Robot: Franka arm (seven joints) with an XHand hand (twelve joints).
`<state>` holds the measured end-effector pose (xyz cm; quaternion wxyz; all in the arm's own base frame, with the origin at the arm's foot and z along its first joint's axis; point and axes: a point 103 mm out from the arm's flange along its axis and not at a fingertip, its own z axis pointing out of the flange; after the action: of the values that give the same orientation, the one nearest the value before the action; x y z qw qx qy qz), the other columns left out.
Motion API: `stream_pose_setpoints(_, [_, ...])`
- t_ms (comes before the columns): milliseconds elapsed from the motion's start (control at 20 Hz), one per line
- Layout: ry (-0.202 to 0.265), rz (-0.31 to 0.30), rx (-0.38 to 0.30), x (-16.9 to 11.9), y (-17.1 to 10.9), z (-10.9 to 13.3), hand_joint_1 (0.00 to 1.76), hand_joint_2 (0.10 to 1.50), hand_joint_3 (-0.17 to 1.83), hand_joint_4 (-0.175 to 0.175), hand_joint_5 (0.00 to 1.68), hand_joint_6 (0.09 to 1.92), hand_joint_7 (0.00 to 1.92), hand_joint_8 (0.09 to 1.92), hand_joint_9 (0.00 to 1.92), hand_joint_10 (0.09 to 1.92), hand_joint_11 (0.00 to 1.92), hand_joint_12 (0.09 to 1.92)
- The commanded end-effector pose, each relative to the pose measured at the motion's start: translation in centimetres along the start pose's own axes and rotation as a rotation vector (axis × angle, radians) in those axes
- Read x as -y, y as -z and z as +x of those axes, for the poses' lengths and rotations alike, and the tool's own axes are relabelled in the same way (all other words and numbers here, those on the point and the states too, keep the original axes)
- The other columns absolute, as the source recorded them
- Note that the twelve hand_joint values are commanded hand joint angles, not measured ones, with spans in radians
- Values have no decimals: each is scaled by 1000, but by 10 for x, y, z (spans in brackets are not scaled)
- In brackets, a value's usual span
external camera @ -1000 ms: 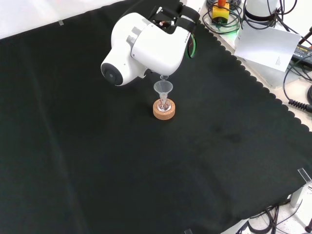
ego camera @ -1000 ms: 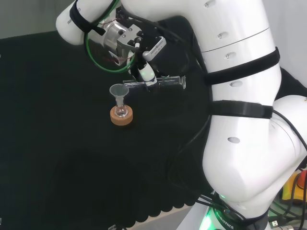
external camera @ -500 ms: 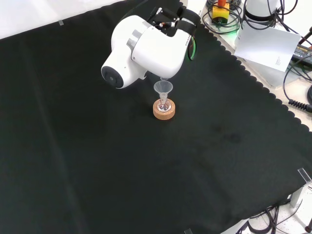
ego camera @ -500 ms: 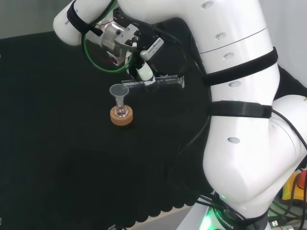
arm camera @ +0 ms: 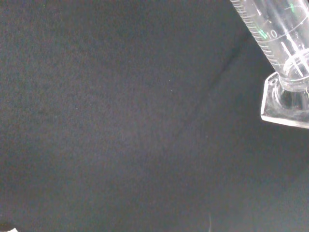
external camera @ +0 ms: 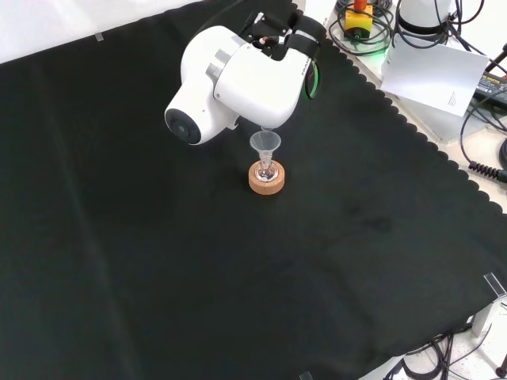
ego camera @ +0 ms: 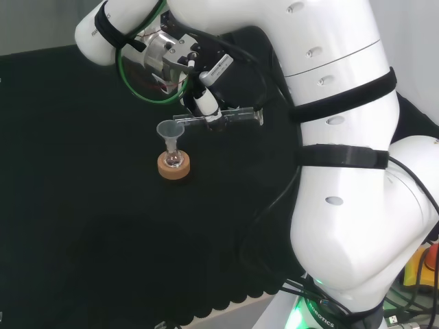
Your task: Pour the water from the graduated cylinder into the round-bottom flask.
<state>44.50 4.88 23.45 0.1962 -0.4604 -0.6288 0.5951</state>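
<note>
We see the clear graduated cylinder [ego camera: 223,118] lying level over the funnel [ego camera: 169,130], clasped by the robot hand [ego camera: 206,105], its water indiscernible.

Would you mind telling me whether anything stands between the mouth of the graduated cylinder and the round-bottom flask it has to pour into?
Only a funnel, seated in the neck of the round-bottom flask on its cork ring. The hand holds the graduated cylinder nearly level, its mouth at the funnel's rim. Nothing else visible intervenes.
</note>
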Motion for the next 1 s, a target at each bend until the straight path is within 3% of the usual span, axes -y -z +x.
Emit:
stream_pose_setpoints(50, [-1,0,-1,0,0,0,1249,1138,-1,-175,920,1087,956,1074,1439,87,1212,781])
stream_pose_setpoints(600, [-11,-23,-10,-4,7,6,1250,1137,-1,-175,923,1083,959,1069,1441,87,1214,777])
stream_pose_setpoints(1000, [3,-120,-23,6,10,1,1250,1136,-1,-175,926,1080,961,1066,1442,87,1214,774])
